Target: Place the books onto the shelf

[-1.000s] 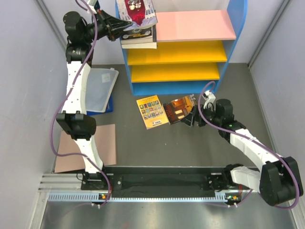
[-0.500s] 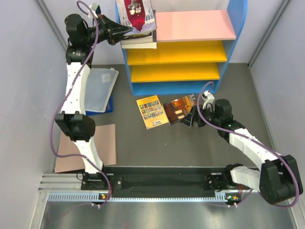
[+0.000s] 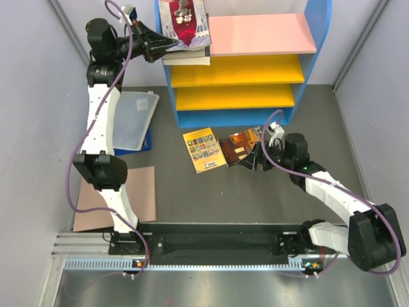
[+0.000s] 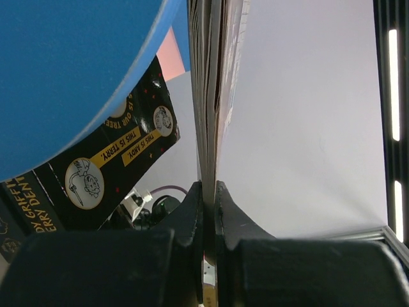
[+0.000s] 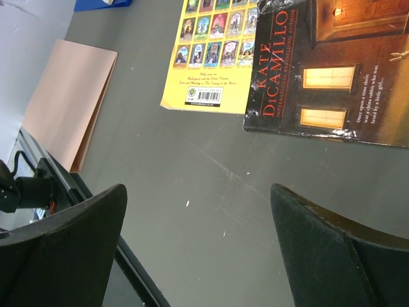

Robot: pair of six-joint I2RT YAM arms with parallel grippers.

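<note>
Left fingers [image 4: 192,220] are pinched tight on the edge of the pale book [image 3: 185,16], the one with the dark-red figure on its cover. The left wrist view shows both pads clamped on its thin page edge, no gap. That book is held just above a small stack [image 3: 186,56] at the left end of the shelf [image 3: 262,35], on the pink top board, overhanging the blue frame a bit. A black book [image 4: 128,160] with yellow banners shows just under it, against the blue frame.

Right fingers [image 5: 70,249] are spread wide with nothing between them. They hang low over the grey surface [image 5: 211,173], just off the lower right corner of the dark orange-glow book [image 3: 238,146]. They don't touch it. It lies flat in front of the shelf. The yellow book [image 3: 204,149] with the picture grid lies just beside it on the left, edges close or touching.

Further left, a brown cardboard sheet [image 3: 146,192] lies near the left arm's base. A translucent plastic folder [image 3: 133,118] rests on a blue board.
</note>
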